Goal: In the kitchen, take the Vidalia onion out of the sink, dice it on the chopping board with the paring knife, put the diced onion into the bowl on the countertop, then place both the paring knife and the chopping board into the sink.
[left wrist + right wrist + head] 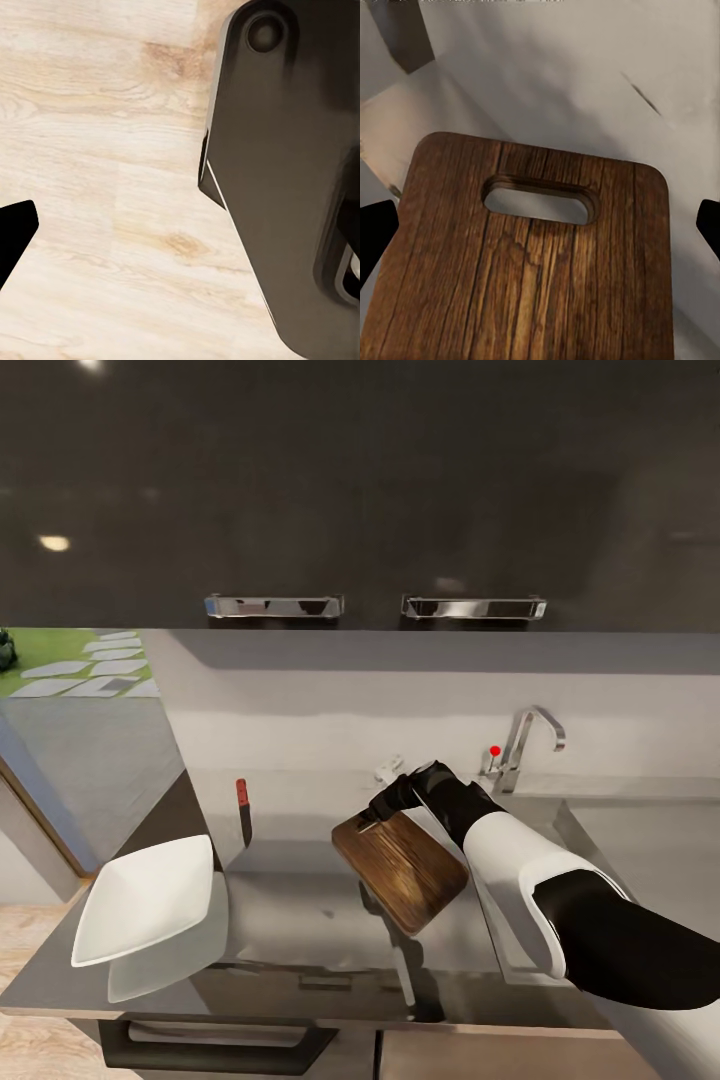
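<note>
While the white square bowl (145,900) sits at the far left of the grey glossy counter (290,920), near its front edge, the paring knife (243,812) lies further back and just to its right, red-orange handle toward the wall and dark blade pointing to the front. Right of the knife, the dark-brown chopping board (405,868) is tilted, its far end raised and its near corner down toward the counter, casting a shadow beneath. At that raised end is the right claw (372,822), at the tip of a black and white arm reaching in from the right; whether it actually grips the board I cannot tell. In the right wrist view the board (532,277) lies between two dark fingertips (375,232) set wide apart, its slot handle toward the far end. Behind the arm stands the bent chrome tap (528,745) with its red knob, and the sink (545,815) basin is largely hidden by the arm. The left wrist view looks down on light wooden floor (97,135) beside a dark part of the robot's body (292,172), with a dark fingertip (15,232) at each side edge; the left claw's fingertips are set wide apart.
</note>
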Tool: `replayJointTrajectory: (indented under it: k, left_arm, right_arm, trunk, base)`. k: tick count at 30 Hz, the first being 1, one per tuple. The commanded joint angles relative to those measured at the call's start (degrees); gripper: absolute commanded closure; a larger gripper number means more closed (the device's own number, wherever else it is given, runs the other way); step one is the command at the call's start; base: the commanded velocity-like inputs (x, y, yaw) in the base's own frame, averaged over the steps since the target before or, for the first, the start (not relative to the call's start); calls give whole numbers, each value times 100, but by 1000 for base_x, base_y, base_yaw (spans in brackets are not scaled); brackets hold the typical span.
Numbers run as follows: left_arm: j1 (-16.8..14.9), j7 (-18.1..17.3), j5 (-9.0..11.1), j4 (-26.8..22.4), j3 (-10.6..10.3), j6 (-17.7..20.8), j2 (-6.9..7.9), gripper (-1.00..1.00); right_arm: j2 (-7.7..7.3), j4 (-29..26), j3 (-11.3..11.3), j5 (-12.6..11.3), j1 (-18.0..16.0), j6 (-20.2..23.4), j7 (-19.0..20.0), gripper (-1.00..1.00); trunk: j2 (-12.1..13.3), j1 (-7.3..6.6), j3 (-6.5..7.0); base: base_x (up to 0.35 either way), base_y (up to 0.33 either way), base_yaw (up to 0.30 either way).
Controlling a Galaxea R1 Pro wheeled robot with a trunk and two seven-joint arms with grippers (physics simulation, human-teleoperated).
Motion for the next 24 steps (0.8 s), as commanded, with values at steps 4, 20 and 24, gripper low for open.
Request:
replayJointTrajectory:
  k: [4, 20, 24]
  left_arm:
    - [2, -3, 18, -8, 15, -12, -5, -100]
    - [2, -3, 18, 0, 15, -4, -5, -100]
    - [2, -3, 18, 0, 15, -5, -5, -100]
  right_arm:
    - [1, -11, -13, 58, -4, 10, 36, -100]
    - [-70, 52, -17, 48, -4, -227, 36, -100]
    - [-102, 58, -18, 48, -4, -229, 36, -100]
  trunk:
    - [-12, 4, -22]
    - [-12, 4, -110]
    - [-12, 4, -133]
  base:
    - [0, 0, 0]
    - [0, 0, 0]
    - [0, 0, 0]
